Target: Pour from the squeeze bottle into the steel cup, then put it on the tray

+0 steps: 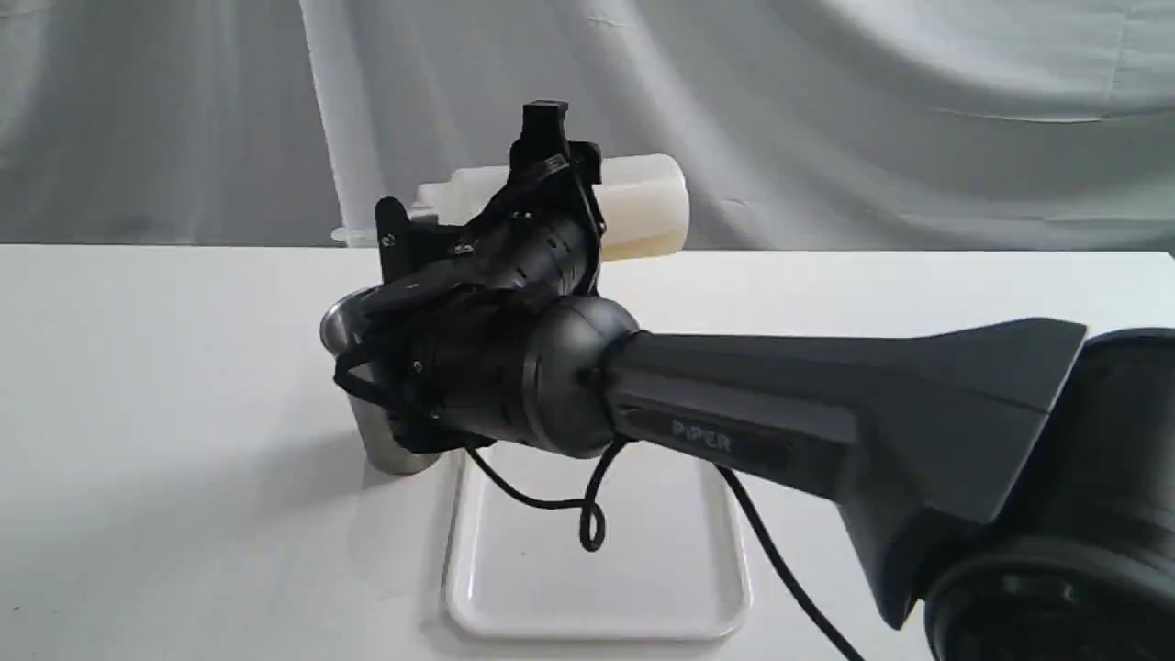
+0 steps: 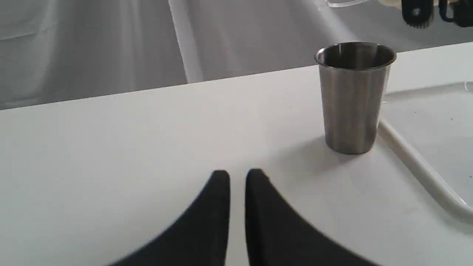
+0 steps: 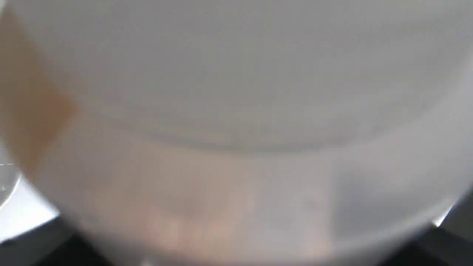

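Right gripper (image 1: 551, 184): clamped across one squeeze bottle (image 1: 643, 207), which is held aloft with its long axis near level and its nozzle end turned toward one steel cup (image 2: 353, 99). The cup is set upright on the table (image 2: 111, 147), lower down and just beside one tray (image 1: 597, 624). Whether the nozzle is placed over the cup's mouth cannot be told, the wrist hiding it. Left gripper (image 2: 237, 177): fingers nearly together, nothing held, kept well up and back from the cup.
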Tool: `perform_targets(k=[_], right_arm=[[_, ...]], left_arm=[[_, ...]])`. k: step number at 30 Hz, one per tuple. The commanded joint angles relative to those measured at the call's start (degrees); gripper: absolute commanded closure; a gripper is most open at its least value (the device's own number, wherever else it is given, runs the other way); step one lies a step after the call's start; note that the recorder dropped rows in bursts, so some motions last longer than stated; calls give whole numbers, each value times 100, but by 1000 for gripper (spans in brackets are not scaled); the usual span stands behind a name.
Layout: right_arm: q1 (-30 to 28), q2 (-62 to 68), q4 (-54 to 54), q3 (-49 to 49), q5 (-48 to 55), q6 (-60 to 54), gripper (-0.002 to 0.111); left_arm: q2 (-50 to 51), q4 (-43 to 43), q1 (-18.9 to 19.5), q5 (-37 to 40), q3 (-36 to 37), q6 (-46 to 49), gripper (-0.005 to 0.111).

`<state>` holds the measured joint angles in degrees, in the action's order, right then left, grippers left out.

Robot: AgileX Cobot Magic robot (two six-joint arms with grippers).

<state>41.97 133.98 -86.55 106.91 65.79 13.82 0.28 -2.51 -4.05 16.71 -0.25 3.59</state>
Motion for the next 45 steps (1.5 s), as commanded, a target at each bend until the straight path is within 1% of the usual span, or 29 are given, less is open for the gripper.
perform_targets(k=[1,6,14,18,23,28,45], right_arm=[[2,-91,-340,55,147,-179,54],[-11,-91,-340,55,150,-514,54],[-11,-125,-612,55,183,-685,54],[-11,-176,-691,55,183,-1033,54],[-11,-176,-837,55,183,-1139,54],[-11,-176,-880,55,226,-1488,54],[-11,-176,-1030,55,312,-1896,54]], left_arm=[[-29,-3,-18,-37,25,-10,98],[-29,-3,-18,-37,25,-10,98],[-29,-3,-18,-37,25,-10,98],[-29,-3,-18,-37,25,-10,98],[-29,-3,-18,-37,25,-10,98],[-29,-3,-18,-37,25,-10,98],[-29,-3,-18,-37,25,-10,98]])
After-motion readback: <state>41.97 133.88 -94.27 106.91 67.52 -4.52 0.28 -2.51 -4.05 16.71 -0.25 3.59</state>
